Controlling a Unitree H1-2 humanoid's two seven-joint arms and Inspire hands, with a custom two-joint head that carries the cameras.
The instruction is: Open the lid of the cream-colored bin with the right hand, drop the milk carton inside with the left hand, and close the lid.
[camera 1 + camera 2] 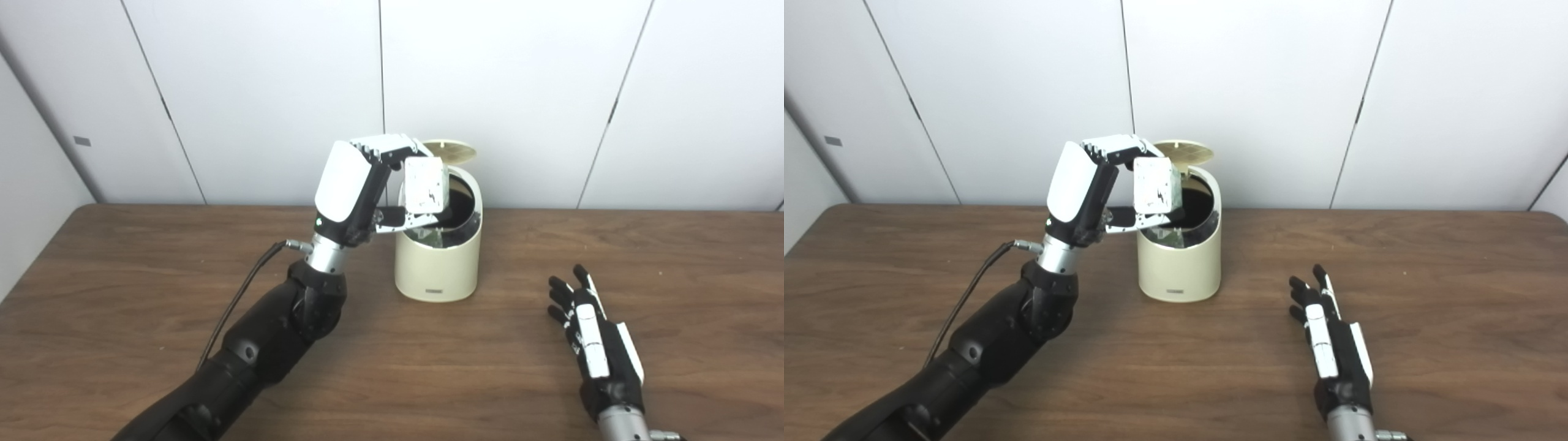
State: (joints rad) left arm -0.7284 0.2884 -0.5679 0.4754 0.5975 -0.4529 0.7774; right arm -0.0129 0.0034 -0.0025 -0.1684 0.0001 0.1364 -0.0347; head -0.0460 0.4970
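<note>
Step in hand: the drop. The milk carton (424,185) is held in the left hand (361,190) over the mouth of the cream-colored bin (438,263); the lid (451,150) stands raised behind. Release is called for next, then closing. Something pale, possibly earlier contents, is glimpsed inside. The right hand (591,334) is held just above the table (122,275), fingers spread, empty.

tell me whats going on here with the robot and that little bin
The robot's left hand is holding a white milk carton just above the open mouth of a cream-colored bin on the wooden table. The bin's lid is flipped up at the back. The carton has not been dropped yet. The right hand hovers just above the table to the right of the bin, fingers apart, holding nothing.
</note>
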